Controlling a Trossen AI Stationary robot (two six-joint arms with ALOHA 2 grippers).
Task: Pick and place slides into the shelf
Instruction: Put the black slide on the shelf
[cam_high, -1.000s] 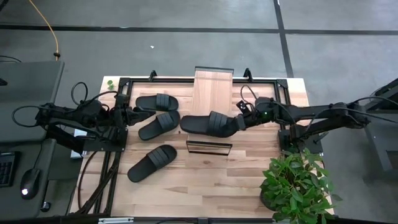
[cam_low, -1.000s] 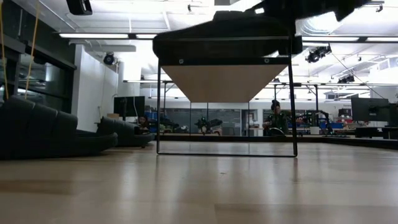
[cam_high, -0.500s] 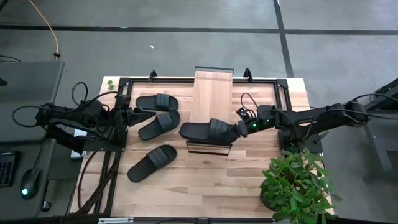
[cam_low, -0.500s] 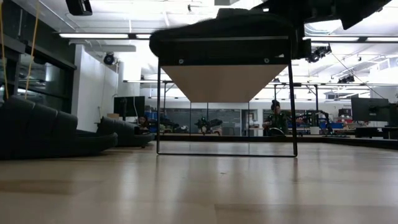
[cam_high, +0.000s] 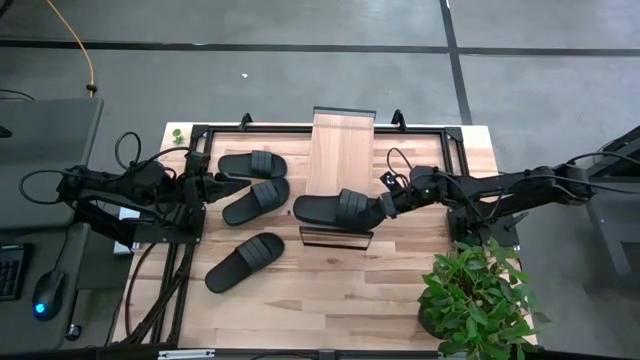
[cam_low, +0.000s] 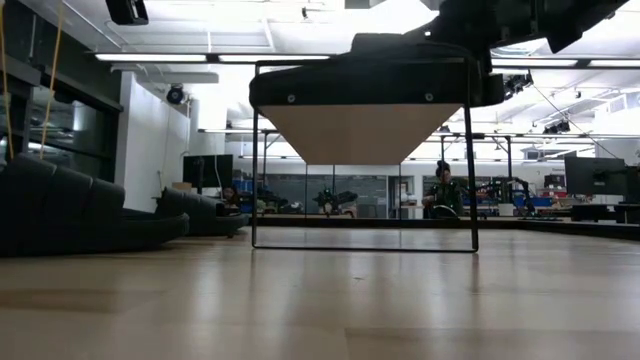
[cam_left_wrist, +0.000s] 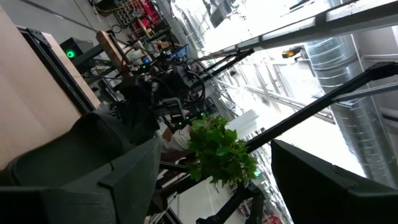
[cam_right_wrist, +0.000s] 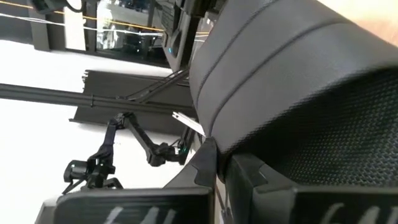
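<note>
1. The right gripper (cam_high: 385, 205) is clamped shut on one slide (cam_high: 335, 209), holding it by the end nearest the right arm, over the near end of the shelf (cam_high: 340, 150).
2. A second ago this held slide already lay nearly crosswise, its far end reaching toward the slides on the left; now it still lies nearly crosswise over the shelf's plank, its body drawn in over the near end.
3. In the low view the held slide (cam_low: 370, 75) sits level along the shelf's top edge, where earlier it bulged only slightly further past the frame on the left side.
4. The right wrist view shows the ribbed strap (cam_right_wrist: 273, 56) close before the camera, with the dark fingers (cam_right_wrist: 249, 186) closed at the slide's edge.
5. The left gripper (cam_high: 212, 186) waits at the table's left side with its fingers spread and nothing between them; it has not moved.
6. Three other slides stay on the tabletop (cam_high: 400, 290) left of the shelf: one (cam_high: 252, 162) by the rear frame, one (cam_high: 255, 200) just before it, one (cam_high: 244, 261) nearer the front.
7. A potted plant (cam_high: 475, 300) stands at the table's front right corner, unchanged.
</note>
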